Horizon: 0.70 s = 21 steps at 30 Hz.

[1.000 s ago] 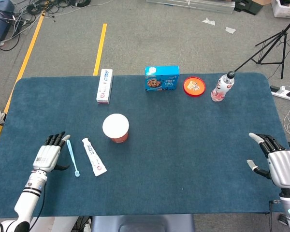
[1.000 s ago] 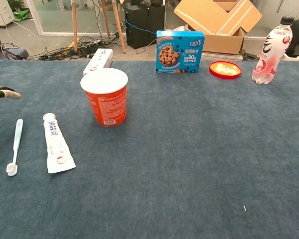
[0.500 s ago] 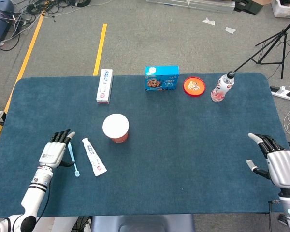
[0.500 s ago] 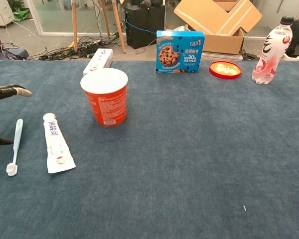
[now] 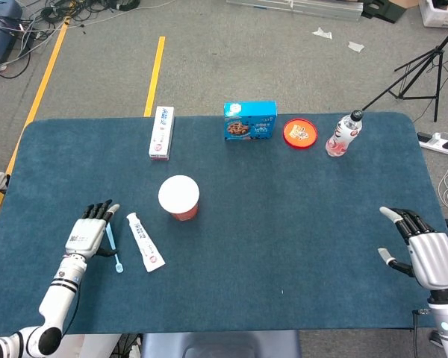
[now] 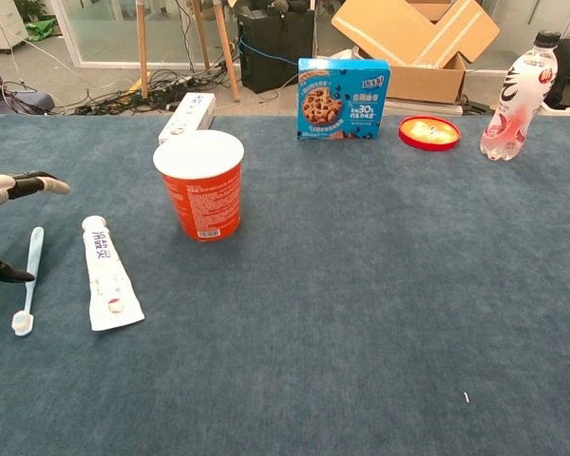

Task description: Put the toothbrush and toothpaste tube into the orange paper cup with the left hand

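Note:
A light blue toothbrush (image 5: 113,244) (image 6: 27,278) lies flat on the blue table, head toward me. Just right of it lies a white toothpaste tube (image 5: 145,241) (image 6: 106,274). The orange paper cup (image 5: 179,198) (image 6: 200,184) stands upright and looks to hold nothing, right of and behind the tube. My left hand (image 5: 89,230) (image 6: 9,186) hovers open over the toothbrush handle, fingers spread, thumb near the handle. My right hand (image 5: 422,248) hovers open near the table's right edge, holding nothing.
Along the far edge stand a white toothpaste box (image 5: 161,132), a blue cookie box (image 5: 249,121), an orange lid (image 5: 299,133) and a plastic bottle (image 5: 343,134). Bare blue cloth (image 5: 299,239) spreads between the cup and my right hand.
My left hand has shifted right and slightly farther away, from beside the toothbrush to over its handle. The toothbrush, tube and cup have not moved. The right hand barely shifted.

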### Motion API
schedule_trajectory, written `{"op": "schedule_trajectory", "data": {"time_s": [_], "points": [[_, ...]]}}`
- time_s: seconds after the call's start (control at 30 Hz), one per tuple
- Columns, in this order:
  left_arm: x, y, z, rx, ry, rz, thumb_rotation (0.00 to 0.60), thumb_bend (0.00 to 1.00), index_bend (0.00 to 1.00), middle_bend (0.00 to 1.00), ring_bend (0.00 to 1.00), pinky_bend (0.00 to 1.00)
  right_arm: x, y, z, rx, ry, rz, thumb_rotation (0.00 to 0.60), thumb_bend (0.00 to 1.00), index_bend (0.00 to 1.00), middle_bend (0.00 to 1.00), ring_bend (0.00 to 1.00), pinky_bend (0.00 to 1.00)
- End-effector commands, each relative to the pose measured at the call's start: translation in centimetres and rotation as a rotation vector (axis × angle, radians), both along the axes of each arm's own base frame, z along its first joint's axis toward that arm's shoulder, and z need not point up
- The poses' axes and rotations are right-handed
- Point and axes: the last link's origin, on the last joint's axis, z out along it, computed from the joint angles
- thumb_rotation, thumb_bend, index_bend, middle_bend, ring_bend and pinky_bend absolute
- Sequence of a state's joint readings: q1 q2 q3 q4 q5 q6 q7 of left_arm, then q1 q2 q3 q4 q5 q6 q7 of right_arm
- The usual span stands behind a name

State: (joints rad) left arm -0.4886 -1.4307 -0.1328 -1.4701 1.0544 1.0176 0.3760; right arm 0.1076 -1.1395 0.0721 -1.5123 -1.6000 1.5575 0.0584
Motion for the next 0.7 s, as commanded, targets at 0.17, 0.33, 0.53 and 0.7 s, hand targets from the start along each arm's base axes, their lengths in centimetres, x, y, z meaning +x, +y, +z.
{"op": "schedule_trajectory", "data": {"time_s": [0.17,0.33,0.53,0.7], "points": [[0.27,0.13,-0.39,-0.010,-0.002,-0.001,0.600,0.00,0.00,0.00,0.00,0.00,-0.02,-0.03,-0.13,0.006,0.006,-0.002,0.600,0.16,0.22,0.26,0.22,0.53],[0.30,0.34,-0.57,-0.008,0.001,0.002,0.600,0.00,0.00,0.00,0.00,0.00,0.03,-0.01,-0.18,0.007,0.006,0.002,0.600,0.16,0.22,0.26,0.22,0.53],[0.44,0.45,-0.75,-0.007,-0.003,0.006,0.600,0.00,0.00,0.00,0.00,0.00,0.01,-0.01,-0.25,0.010,0.009,0.000,0.600,0.16,0.22,0.26,0.22,0.53],[0.28,0.56,-1.09,-0.014,0.001,0.017,0.600,0.00,0.00,0.00,0.00,0.00,-0.01,0.00,-0.31,0.014,0.014,0.000,0.600,0.16,0.22,0.26,0.22,0.53]]}}
